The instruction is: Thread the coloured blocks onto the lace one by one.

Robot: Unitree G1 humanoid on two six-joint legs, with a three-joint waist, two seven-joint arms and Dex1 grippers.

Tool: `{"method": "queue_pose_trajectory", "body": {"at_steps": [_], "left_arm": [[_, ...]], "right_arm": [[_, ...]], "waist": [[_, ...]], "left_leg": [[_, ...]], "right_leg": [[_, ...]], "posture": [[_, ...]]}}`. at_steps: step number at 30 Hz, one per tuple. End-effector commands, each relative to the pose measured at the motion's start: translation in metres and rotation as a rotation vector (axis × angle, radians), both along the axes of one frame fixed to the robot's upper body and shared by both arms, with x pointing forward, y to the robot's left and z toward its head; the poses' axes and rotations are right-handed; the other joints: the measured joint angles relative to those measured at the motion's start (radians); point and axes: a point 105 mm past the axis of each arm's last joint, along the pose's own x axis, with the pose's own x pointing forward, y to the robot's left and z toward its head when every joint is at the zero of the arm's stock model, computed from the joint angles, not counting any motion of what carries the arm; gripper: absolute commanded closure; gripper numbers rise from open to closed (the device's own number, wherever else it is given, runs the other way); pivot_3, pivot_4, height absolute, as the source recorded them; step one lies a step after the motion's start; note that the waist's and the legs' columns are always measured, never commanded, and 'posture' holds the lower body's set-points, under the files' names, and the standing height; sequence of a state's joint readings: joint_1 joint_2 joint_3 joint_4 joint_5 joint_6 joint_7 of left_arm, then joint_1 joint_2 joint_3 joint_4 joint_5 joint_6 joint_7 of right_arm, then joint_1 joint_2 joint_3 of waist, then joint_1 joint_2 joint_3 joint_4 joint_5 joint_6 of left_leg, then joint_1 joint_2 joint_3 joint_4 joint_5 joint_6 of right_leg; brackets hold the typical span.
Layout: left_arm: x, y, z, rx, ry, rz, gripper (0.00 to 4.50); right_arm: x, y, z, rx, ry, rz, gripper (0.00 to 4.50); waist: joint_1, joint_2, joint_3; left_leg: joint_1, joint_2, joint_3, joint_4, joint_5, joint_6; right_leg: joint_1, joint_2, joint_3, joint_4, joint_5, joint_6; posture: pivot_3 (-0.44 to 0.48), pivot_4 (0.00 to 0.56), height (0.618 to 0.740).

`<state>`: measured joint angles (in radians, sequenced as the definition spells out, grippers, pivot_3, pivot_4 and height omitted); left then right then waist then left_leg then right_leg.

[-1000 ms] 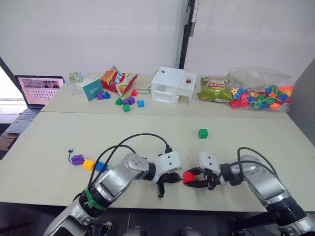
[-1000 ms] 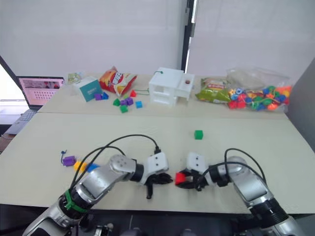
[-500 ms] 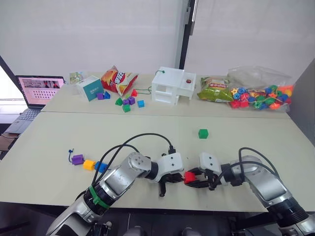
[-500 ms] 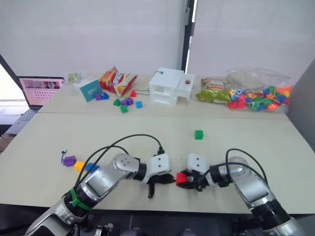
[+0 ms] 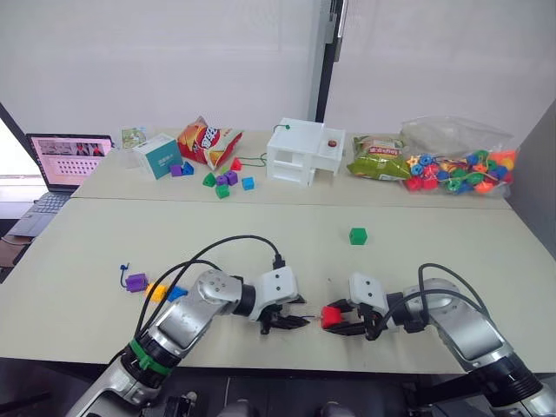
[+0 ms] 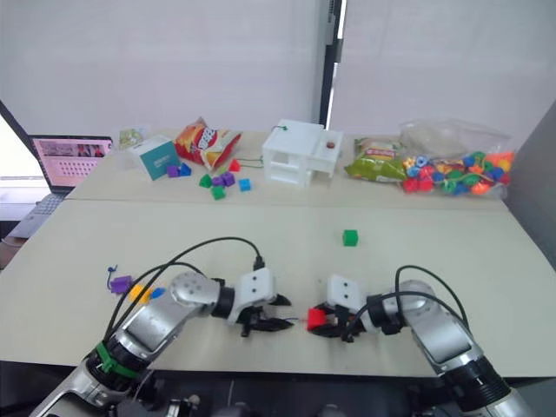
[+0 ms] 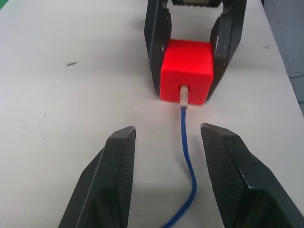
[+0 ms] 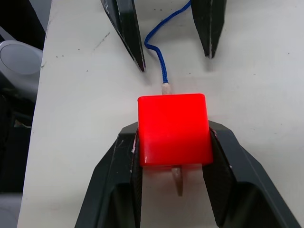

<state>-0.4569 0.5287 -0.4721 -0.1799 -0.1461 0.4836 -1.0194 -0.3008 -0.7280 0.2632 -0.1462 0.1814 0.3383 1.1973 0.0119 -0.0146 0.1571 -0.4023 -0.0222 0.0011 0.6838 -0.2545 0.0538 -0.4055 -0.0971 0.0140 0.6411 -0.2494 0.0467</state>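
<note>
We grip the red block (image 8: pixel 174 128) in our right end effector (image 5: pixel 340 320), both fingers pressed against its flat sides, low over the front of the worktop (image 5: pixel 417 252). Holding it this way keeps its hole level and facing our left arm, so the lace (image 7: pixel 187 159) can run straight through. It has: the stiff pale tip (image 8: pixel 178 179) pokes out on the far side of the block, between our right fingers, while the dark-blue string trails from the near face back toward our left end effector (image 5: pixel 289 322).

That left end effector hangs just beside the block with its fingers (image 7: pixel 107 185) spread apart and the lace lying loose between them, gripping nothing. We judge this is the release before closing on the lace again on the same side of the block.

Half a second ago our left end effector sat tight against the red block, feeding the tip in; now it has backed away and a clear gap shows between the two.

The purple block (image 5: pixel 135 281), with the yellow-orange and blue ones partly hidden beside it, lies well to the left. The green block (image 5: pixel 358 235) sits alone farther back, not yet threaded.
</note>
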Motion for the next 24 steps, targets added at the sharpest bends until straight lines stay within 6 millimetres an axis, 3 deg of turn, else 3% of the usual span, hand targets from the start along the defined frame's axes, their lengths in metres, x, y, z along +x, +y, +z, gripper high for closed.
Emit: {"method": "queue_pose_trajectory", "body": {"at_steps": [1,7,13,15,24], "left_arm": [[-0.001,0.004,0.007,-0.02,-0.035,-0.026,2.19],[0.001,0.015,-0.005,0.002,-0.025,-0.021,2.19],[-0.003,0.009,-0.004,-0.035,-0.015,-0.043,4.06],[-0.004,0.006,-0.003,-0.046,-0.023,-0.05,4.5],[0.001,-0.018,0.002,-0.086,-0.053,-0.055,4.5]], "right_arm": [[0.001,0.0,0.006,0.01,-0.021,-0.006,3.31],[0.001,-0.003,0.007,0.006,-0.027,-0.02,3.31],[0.0,-0.003,0.009,0.003,-0.029,-0.022,3.31],[0.0,-0.003,0.009,0.003,-0.028,-0.025,3.31],[-0.002,-0.003,0.009,-0.007,-0.024,-0.009,3.31]], "waist": [[0.001,0.0,0.0],[0.001,0.0,0.0],[0.001,0.0,0.0],[0.001,0.0,0.0],[0.002,0.0,0.0]], "left_leg": [[0.0,0.0,0.0,0.0,0.0,0.0],[0.0,0.0,0.0,0.0,0.0,0.0],[0.0,0.0,0.0,0.0,0.0,0.0],[0.0,0.0,0.0,0.0,0.0,0.0],[0.0,0.0,0.0,0.0,0.0,0.0]], "right_leg": [[0.0,0.0,0.0,0.0,0.0,0.0],[0.0,0.0,0.0,0.0,0.0,0.0],[0.0,0.0,0.0,0.0,0.0,0.0],[0.0,0.0,0.0,0.0,0.0,0.0],[0.0,0.0,0.0,0.0,0.0,0.0]], "posture": [[0.0,0.15,0.74],[0.0,0.15,0.74],[0.0,0.15,0.74],[0.0,0.15,0.74],[0.0,0.15,0.74]]}}
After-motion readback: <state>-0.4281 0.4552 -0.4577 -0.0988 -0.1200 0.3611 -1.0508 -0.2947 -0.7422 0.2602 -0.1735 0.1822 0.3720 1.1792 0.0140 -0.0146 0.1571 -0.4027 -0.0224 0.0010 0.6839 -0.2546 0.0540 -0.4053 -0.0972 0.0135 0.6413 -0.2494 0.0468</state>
